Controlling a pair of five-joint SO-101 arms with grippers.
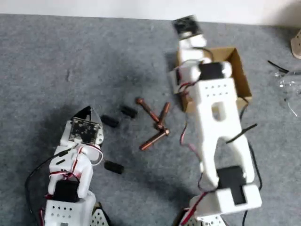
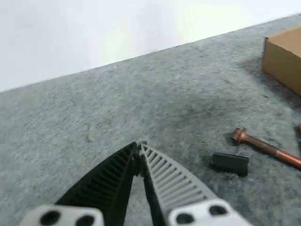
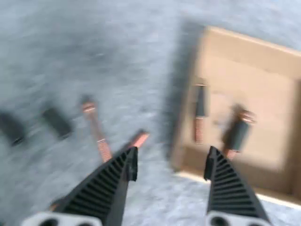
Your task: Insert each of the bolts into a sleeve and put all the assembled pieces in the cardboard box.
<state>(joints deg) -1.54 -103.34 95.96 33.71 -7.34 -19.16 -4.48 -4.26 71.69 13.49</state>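
From above, three loose bolts lie mid-counter beside black sleeves, the cardboard box farther right; at the left wrist, the left gripper is closed, empty; at the right wrist, the right gripper stands open above the box's near wall, with two assembled pieces inside.

A grey felt table carries a cardboard box. Three copper bolts lie beside the box, and three black sleeves lie farther from it.
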